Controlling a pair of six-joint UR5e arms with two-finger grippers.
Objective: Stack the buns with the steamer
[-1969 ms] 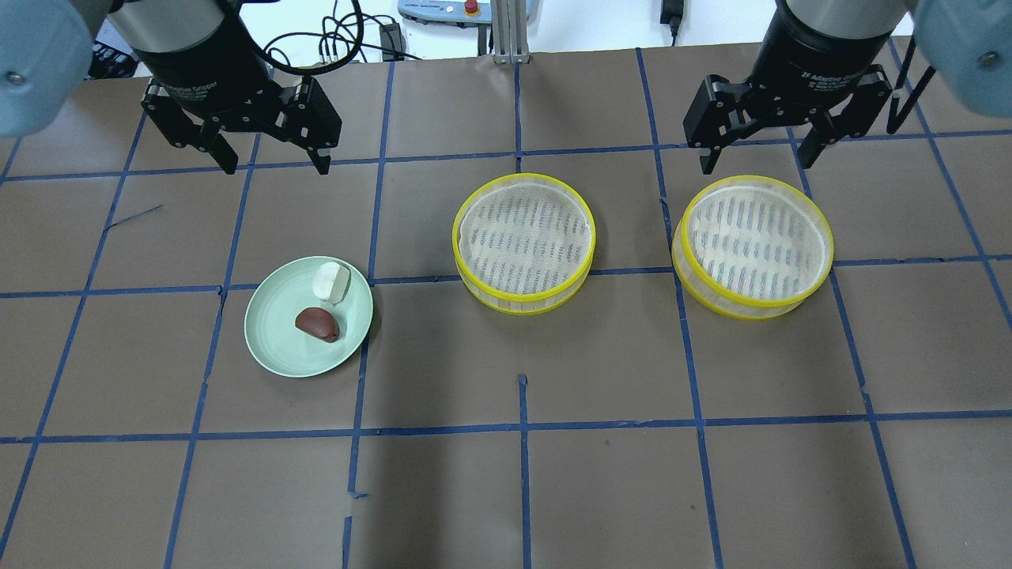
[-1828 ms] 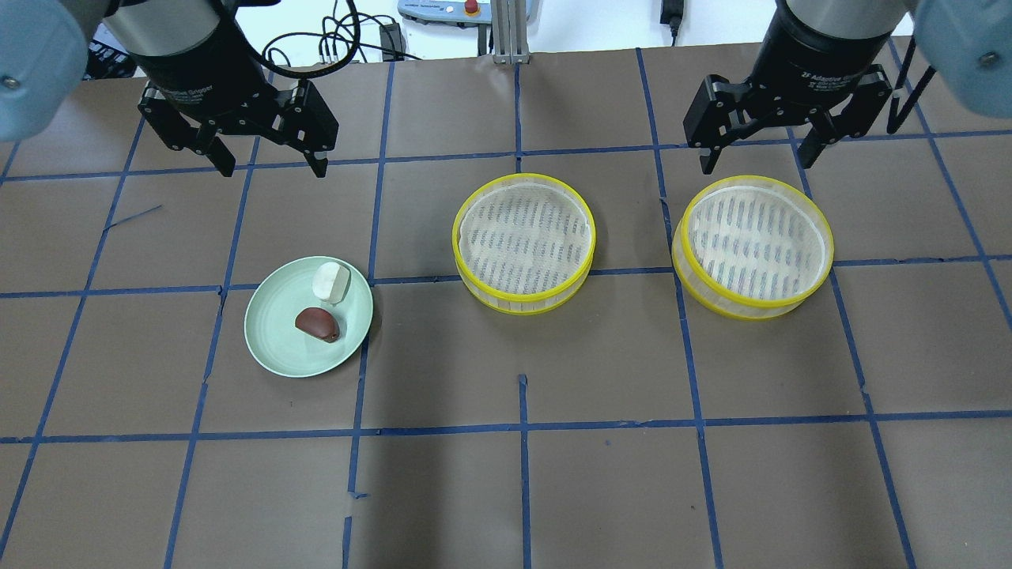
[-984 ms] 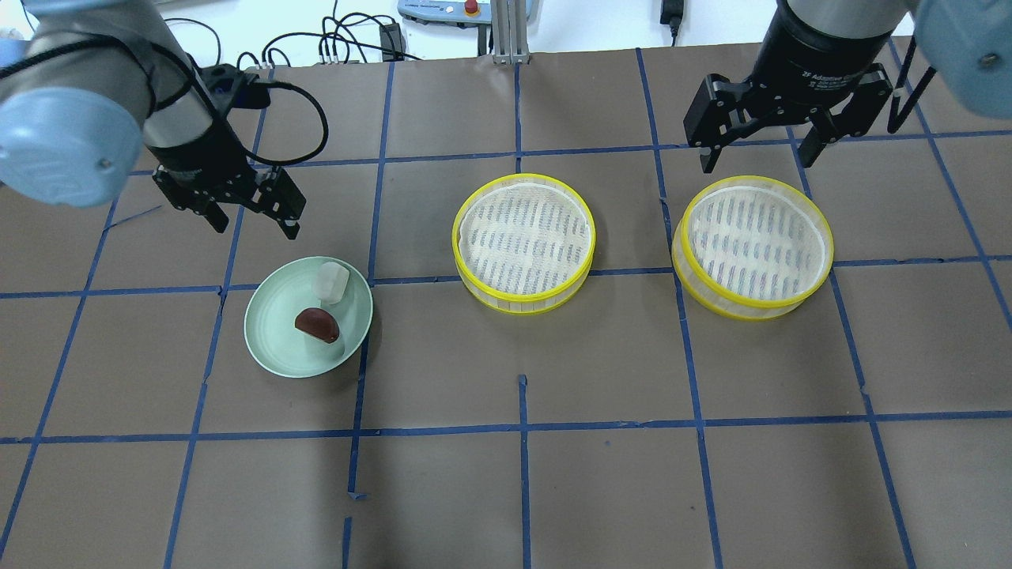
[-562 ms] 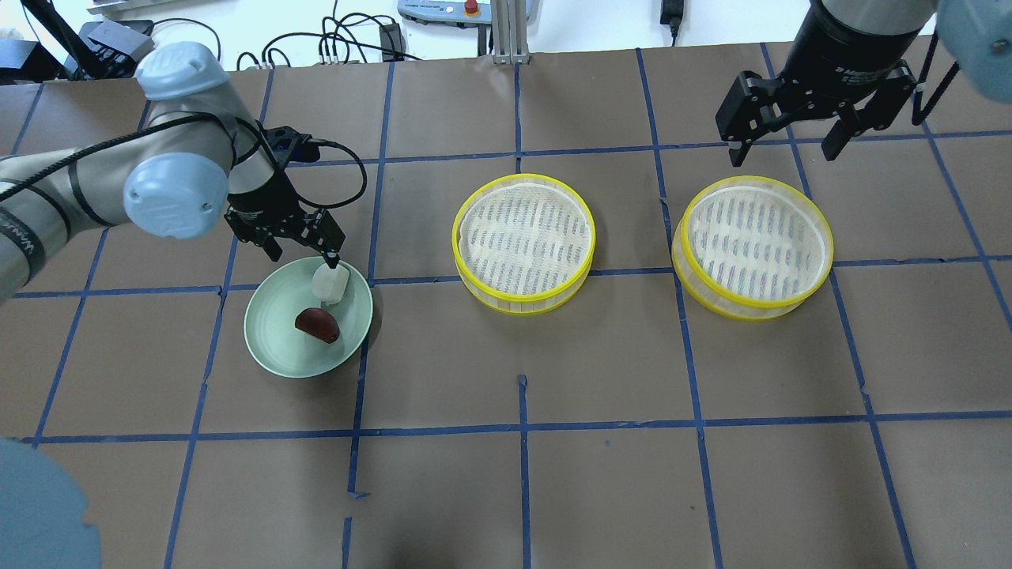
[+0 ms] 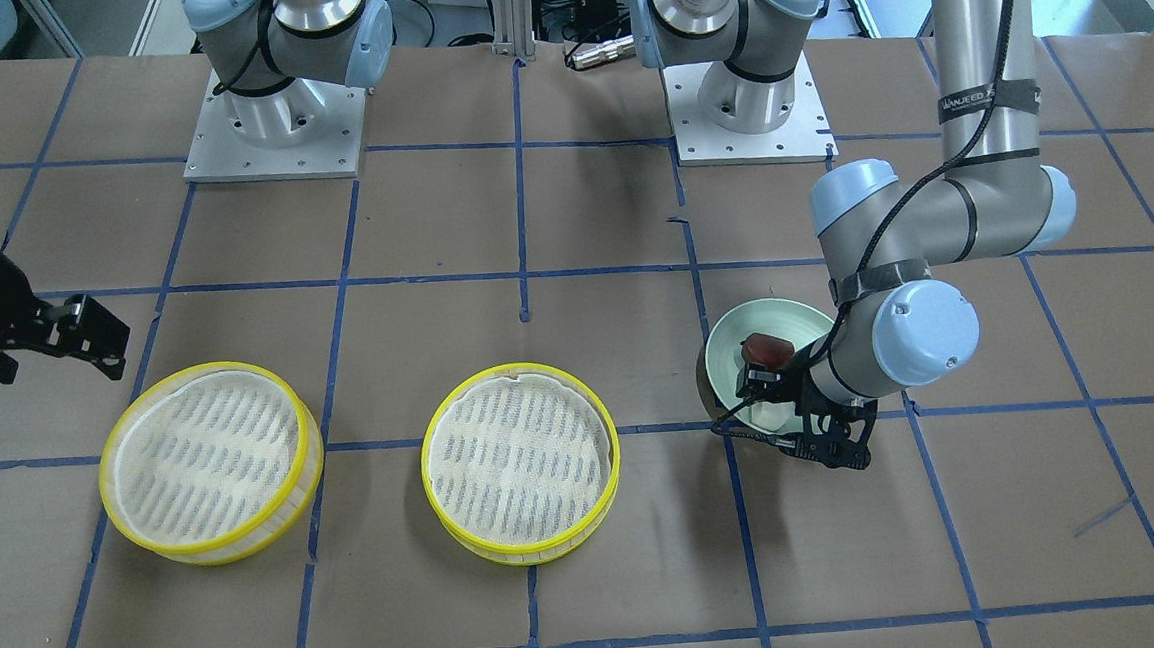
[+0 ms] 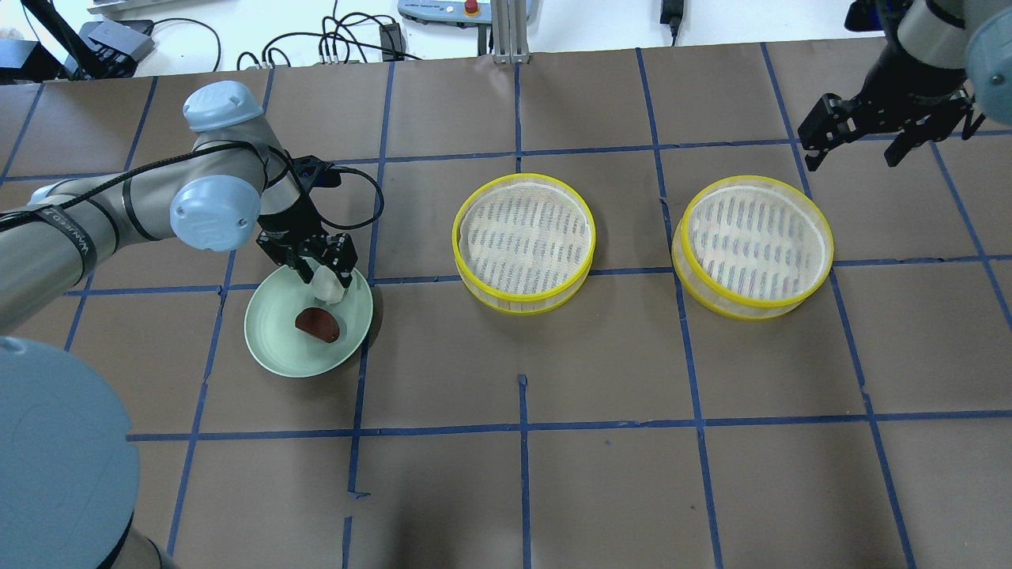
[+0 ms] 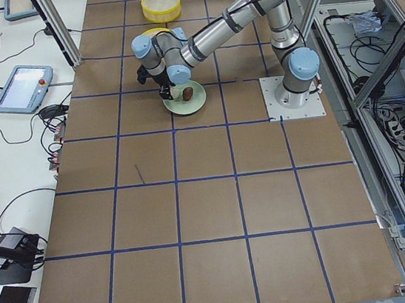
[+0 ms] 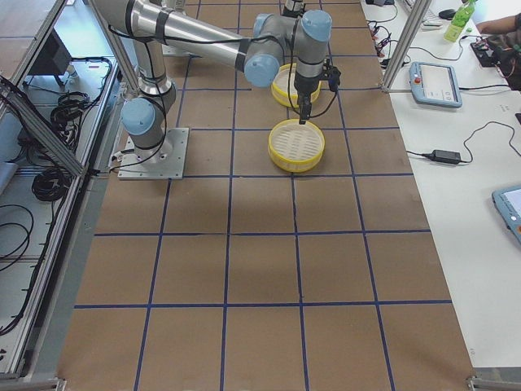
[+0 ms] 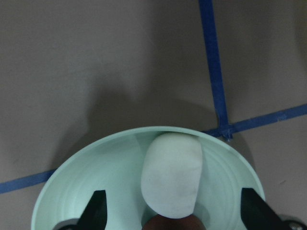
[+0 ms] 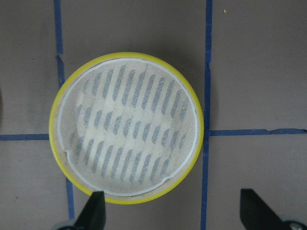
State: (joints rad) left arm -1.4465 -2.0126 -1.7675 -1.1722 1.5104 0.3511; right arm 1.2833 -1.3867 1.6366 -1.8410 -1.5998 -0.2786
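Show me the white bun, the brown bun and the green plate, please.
white bun (image 9: 171, 175), left wrist view, middle of its top surface.
brown bun (image 6: 318, 324), overhead view, its centre.
green plate (image 6: 273, 341), overhead view, bare floor of the plate.

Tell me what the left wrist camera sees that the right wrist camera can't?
Only the left wrist view shows the white bun lying on the green plate, between the left fingertips and not touching them. Only the right wrist view shows an empty, yellow-rimmed steamer beyond the right fingertips. Both show the brown table with blue tape, and a pair of black fingertips spread wide at the bottom edge.
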